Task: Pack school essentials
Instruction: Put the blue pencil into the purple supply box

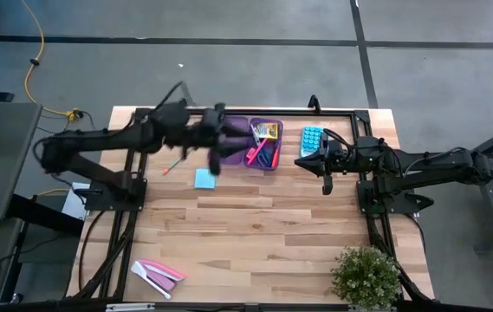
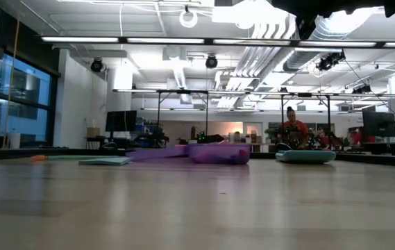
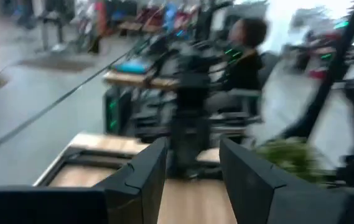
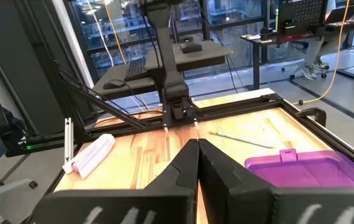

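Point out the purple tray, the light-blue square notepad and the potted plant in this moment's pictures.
purple tray [image 1: 274, 159]: high view, on its right rim.
light-blue square notepad [image 1: 204, 178]: high view, centre of its top face.
potted plant [image 1: 366, 276]: high view, middle of its foliage.

Both arms are matte black, built of blocky jointed links with thin black cables looped alongside them. The left arm [image 1: 107, 143] and right arm [image 1: 428, 165] each end in two flat, wedge-shaped dark fingers [image 4: 217, 163] with angular, faceted faces.
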Robot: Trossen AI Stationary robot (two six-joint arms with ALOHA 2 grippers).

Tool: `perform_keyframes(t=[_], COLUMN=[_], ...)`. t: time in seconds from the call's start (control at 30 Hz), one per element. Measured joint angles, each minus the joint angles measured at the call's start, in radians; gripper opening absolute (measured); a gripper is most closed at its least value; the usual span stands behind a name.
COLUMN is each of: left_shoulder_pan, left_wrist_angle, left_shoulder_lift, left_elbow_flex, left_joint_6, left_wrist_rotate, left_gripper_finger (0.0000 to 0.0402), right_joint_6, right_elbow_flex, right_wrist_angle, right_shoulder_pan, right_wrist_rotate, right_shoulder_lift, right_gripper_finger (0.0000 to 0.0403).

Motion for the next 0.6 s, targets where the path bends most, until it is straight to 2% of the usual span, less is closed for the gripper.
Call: perform_keyframes(t=[0.2,0.33,0.47,0.6], left_shoulder_pan=[-0.132,-0.203,-0.241,-0.246], left_wrist_angle=[0.309,0.477,0.519,0.519], left_shoulder_lift=[-0.218,-0.323,-0.387,-0.411], left_elbow_flex=[-0.362,-0.569,-0.677,-0.706], left_joint_6=[-0.072,-0.119,-0.139,-0.131], left_wrist_rotate=[-0.171,-0.231,-0.261,-0.269], left_gripper_finger=[0.0129,0.0127,0.0126,0.0126], right_joint_6=[0.000,0.000,0.000,0.000], right_elbow_flex=[0.000,0.000,0.000,0.000], right_wrist_angle=[-0.001,-0.001,-0.001,-0.001], right_shoulder_pan=[0.000,0.000,0.000,0.000], right_wrist_rotate=[0.000,0.000,0.000,0.000], right_shoulder_lift=[0.000,0.000,0.000,0.000], right_gripper_finger=[0.0000,0.0000,0.0000,0.0000])
